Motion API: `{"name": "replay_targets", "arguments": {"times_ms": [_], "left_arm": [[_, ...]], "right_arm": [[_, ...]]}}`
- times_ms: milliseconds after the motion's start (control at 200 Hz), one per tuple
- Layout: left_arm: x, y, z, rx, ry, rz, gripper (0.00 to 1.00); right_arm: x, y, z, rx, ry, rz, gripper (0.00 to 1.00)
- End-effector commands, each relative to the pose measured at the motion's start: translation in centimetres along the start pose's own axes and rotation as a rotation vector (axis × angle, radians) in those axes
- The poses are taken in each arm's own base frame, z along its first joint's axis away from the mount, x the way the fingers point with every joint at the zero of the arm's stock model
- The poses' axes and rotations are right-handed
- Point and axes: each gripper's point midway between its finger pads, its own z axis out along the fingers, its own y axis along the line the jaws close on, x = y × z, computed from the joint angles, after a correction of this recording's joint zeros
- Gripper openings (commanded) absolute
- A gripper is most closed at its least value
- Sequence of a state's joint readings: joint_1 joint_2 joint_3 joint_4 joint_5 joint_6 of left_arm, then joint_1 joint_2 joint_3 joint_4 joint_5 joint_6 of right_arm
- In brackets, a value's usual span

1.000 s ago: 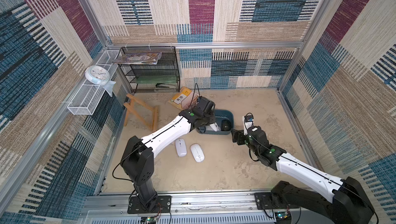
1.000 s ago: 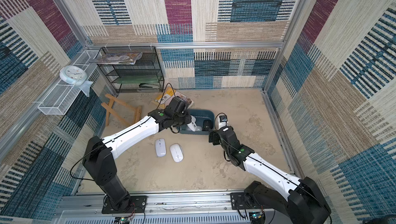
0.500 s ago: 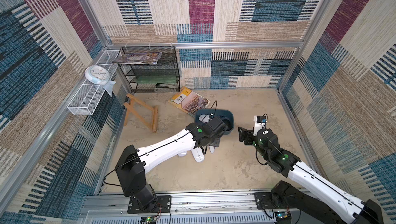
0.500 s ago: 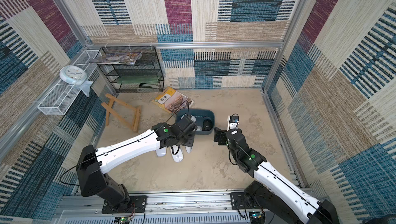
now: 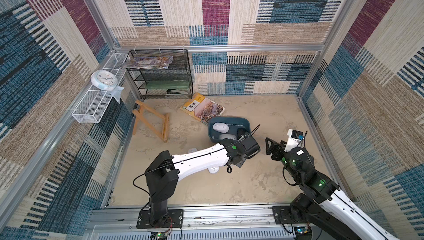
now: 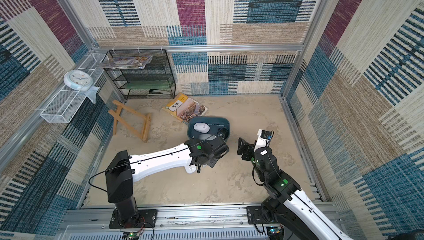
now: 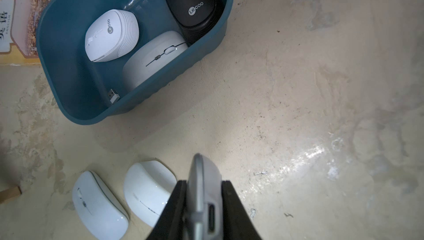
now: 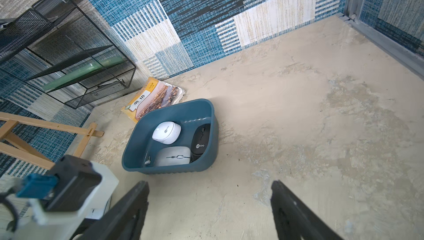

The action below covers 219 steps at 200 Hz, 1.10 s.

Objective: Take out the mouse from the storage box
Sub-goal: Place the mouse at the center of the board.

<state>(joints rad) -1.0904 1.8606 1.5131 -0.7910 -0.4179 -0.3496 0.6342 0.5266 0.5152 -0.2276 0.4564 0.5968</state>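
Partly cropped, left end effector (image 7: 204, 184) clamps a grey mouse (image 7: 207, 171)

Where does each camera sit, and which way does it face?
Top views: high above the front rail, looking down at the floor; left arm and right arm show.
Left wrist: on left arm, facing down; left hand grips a grey mouse.
Right wrist: on right arm, facing the back wall; open right hand shows.
Shared: all see the storage box.
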Motion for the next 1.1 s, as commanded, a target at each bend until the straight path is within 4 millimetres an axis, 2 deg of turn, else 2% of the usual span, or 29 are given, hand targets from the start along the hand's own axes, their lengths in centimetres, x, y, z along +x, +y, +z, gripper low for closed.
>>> {"name": "replay_targets", "arguments": {"times_ms": [0,396,616,761,1092], "left_arm": [[0.4,1.0,0.9,-0.106,0.02,0.088,0.03],[0.8,0.4,3.8,-0.307,0.058,0.285,0.05],[1.3,0.4,4.9,-0.405,0.065,0.375,0.06],[1.9,0.3,5.4,-0.421,0.077,0.396,0.13],[3.9,-1.7,6.5,-0.353,0.094,0.408,0.39]], "right_arm": [[-0.4,-0.7,-0.6,0.022,-0.024,0.018,0.87],[-2.1,-0.9,-1.6,0.027,-0.085,0.013,0.86],[-3.7,-0.8,-2.5,0.031,-0.129,0.005,0.87],[-4.4,-0.9,-2.9,0.039,-0.147,-0.002,0.86],[-6.1,-0.9,-3.7,0.055,-0.192,-0.017,0.87]]}}
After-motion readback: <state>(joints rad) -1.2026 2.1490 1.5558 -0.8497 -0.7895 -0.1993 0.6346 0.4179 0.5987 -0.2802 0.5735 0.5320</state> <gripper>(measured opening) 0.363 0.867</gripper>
